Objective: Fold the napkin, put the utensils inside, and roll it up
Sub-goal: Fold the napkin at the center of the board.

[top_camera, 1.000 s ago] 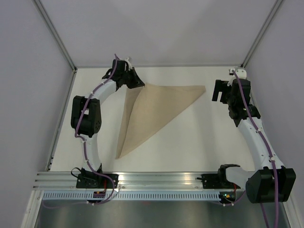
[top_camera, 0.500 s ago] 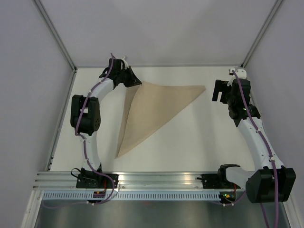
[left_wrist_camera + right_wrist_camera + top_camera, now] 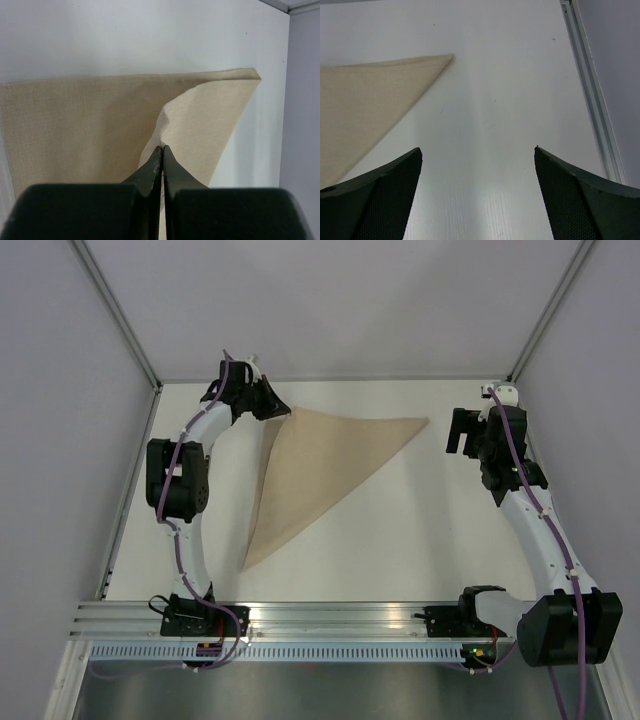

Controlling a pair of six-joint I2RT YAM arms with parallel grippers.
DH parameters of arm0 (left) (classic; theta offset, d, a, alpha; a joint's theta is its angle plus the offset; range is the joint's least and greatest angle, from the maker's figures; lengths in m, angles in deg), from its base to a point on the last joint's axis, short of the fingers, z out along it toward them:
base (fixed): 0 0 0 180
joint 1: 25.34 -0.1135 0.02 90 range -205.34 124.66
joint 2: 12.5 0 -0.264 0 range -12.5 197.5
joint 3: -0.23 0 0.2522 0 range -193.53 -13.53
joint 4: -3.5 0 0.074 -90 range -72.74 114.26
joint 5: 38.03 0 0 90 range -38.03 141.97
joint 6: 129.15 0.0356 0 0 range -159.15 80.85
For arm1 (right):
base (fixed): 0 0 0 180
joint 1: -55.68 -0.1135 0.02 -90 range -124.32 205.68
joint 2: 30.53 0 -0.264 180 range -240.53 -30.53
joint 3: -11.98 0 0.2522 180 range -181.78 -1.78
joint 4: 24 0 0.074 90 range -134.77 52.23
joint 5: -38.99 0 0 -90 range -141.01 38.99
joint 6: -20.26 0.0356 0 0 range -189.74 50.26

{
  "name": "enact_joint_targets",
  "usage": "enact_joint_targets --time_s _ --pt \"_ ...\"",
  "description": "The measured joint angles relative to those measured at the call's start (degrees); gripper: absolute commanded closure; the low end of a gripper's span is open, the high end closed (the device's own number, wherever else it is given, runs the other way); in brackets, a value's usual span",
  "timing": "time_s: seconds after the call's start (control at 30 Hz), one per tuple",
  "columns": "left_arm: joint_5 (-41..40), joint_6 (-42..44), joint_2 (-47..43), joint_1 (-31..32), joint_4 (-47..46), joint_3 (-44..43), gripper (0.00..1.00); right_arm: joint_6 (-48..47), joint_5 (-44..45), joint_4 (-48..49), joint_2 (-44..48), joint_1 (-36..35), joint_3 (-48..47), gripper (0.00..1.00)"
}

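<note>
The tan-brown napkin [image 3: 320,462] lies on the white table, folded into a triangle with points at the far left, far right and near left. My left gripper [image 3: 281,412] is shut on the napkin's far left corner and holds that corner lifted; in the left wrist view the napkin [image 3: 90,120] curls up into the closed jaws of the gripper [image 3: 162,148]. My right gripper [image 3: 457,432] is open and empty, just right of the napkin's far right tip [image 3: 445,59]. No utensils are in view.
The table's back wall and metal corner posts stand close behind both grippers. A metal edge rail [image 3: 590,95] runs along the table's right side. The aluminium base rail [image 3: 330,615] with the arm mounts lies at the near edge.
My left gripper has moved left and towards the back wall, pulling the napkin's held corner with it and drawing the fold flatter. The right arm has not moved.
</note>
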Motion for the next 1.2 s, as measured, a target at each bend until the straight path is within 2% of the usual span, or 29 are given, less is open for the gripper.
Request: enact_joint_targets --time_s 1.2 --pt "1.49 0.02 2.08 -3.08 1.25 -4.09 0.98 -0.24 0.02 -0.02 -1.11 0.0 0.02 0.02"
